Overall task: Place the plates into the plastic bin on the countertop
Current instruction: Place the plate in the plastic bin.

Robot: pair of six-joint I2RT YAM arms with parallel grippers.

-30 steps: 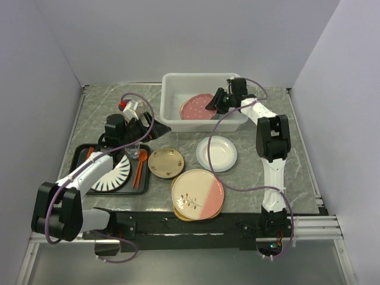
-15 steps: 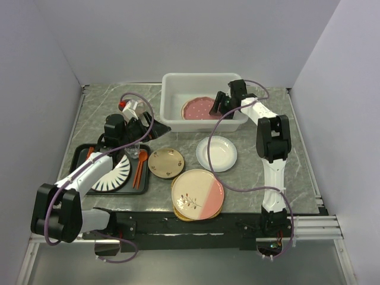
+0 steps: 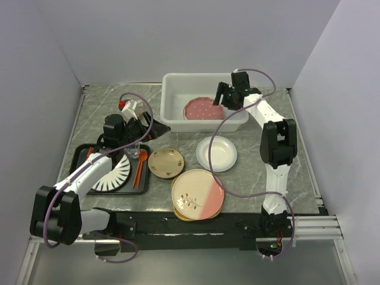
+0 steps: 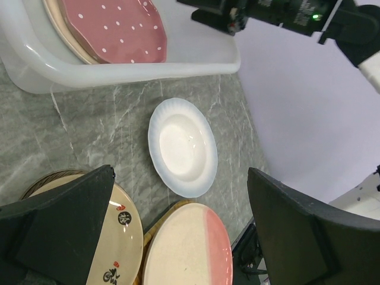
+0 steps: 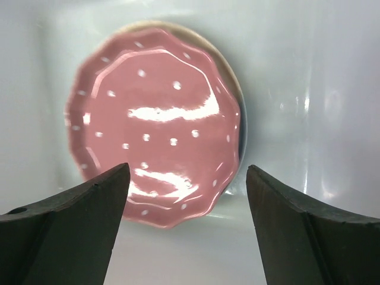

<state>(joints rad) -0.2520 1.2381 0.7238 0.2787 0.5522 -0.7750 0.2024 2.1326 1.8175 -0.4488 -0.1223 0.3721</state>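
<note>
Marble countertop [image 3: 101, 113], pink plate [image 3: 202, 109] flat in bin [image 3: 172, 98]

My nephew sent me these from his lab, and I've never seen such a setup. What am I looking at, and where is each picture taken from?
These are two robot arms bolted at the near edge of a marble-patterned countertop. The wide picture comes from a fixed camera above and behind them. The other two come from small cameras on the wrists, so the dark wedges at the bottom of those are that arm's own fingers. The right gripper hangs open over the white plastic bin, where a pink dotted plate lies on another plate. The left gripper is open too and holds nothing. On the countertop lie a white plate, a small tan plate and a cream-and-pink plate atop another. A black tray holds a striped plate and orange cutlery.
</note>
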